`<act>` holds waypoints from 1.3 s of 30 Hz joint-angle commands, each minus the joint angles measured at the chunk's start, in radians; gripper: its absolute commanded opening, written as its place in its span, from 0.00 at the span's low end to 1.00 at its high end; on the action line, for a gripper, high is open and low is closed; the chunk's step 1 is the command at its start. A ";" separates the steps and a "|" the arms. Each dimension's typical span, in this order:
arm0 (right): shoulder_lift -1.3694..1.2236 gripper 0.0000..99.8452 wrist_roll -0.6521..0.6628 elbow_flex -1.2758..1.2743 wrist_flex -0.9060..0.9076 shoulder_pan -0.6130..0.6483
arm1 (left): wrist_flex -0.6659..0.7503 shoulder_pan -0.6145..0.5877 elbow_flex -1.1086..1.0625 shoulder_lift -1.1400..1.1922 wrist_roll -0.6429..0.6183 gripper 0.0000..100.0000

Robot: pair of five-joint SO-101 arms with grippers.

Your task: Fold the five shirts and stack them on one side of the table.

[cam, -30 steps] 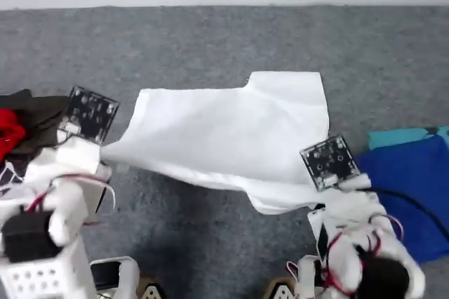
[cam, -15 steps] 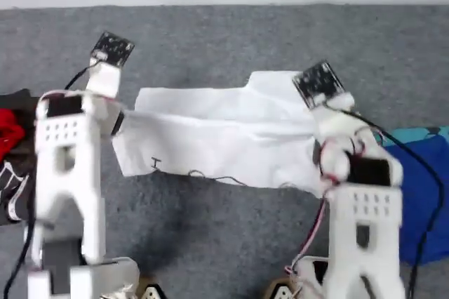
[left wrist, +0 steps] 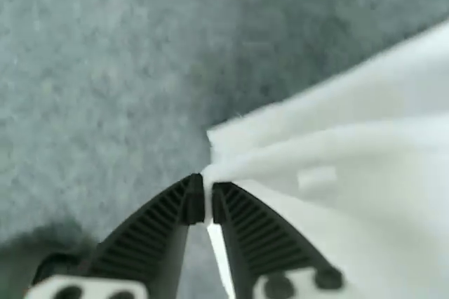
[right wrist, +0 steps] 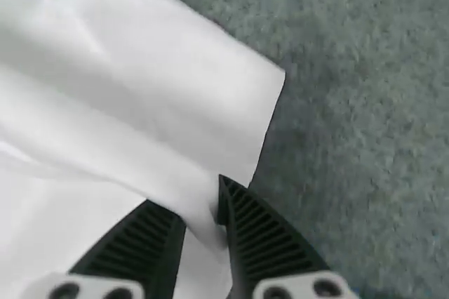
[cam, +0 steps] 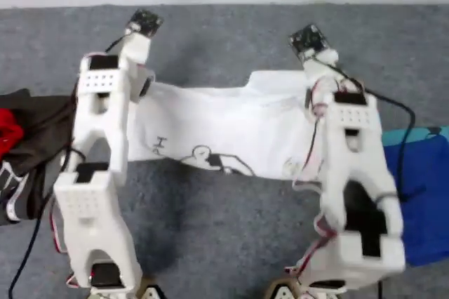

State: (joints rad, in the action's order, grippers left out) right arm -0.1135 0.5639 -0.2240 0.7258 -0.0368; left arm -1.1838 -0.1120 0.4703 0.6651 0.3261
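**Both grippers pinch the white shirt at its far side**

The white shirt (cam: 231,127) lies across the middle of the grey table (cam: 210,39), spread between the two arms. Its near part is turned up, so a dark line drawing faces the camera along the near edge. A sleeve sticks out at the far right corner.

The left gripper (left wrist: 207,190) is closed on the shirt. Its two black jaws meet almost tip to tip, with a thin edge of white cloth caught between them at the shirt's left corner. The grey table shows beyond the tips.

The right gripper (right wrist: 198,203) is also clamped on the shirt. A fold of the cloth runs down between its jaws, near the shirt's right edge, and the layers lie flat beyond it.

In the high view both arms stretch out over the shirt's two ends.

A blue shirt (cam: 421,194) lies at the table's right edge, just beside the right arm. A dark pile (cam: 31,130) with some red in it sits at the left edge.
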 commanded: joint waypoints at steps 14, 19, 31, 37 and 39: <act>-0.601 0.10 0.011 0.695 0.070 0.001 | -0.227 0.037 0.759 0.480 -0.021 0.02; -0.739 0.14 0.008 0.867 0.071 0.005 | -0.235 0.043 0.888 0.592 -0.021 0.07; -0.866 0.21 -0.060 1.330 0.325 0.001 | -0.293 0.011 1.136 0.629 -0.146 0.12; -0.858 0.21 -0.060 1.404 0.403 0.001 | -0.311 0.008 1.205 0.608 -0.146 0.12; -0.852 0.21 -0.061 1.409 0.519 -0.001 | -0.350 0.005 1.205 0.585 -0.146 0.12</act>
State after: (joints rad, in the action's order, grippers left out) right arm -0.9958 0.5163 1.1385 1.1278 -0.0384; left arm -1.4998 -0.0951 1.6118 1.3080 0.1895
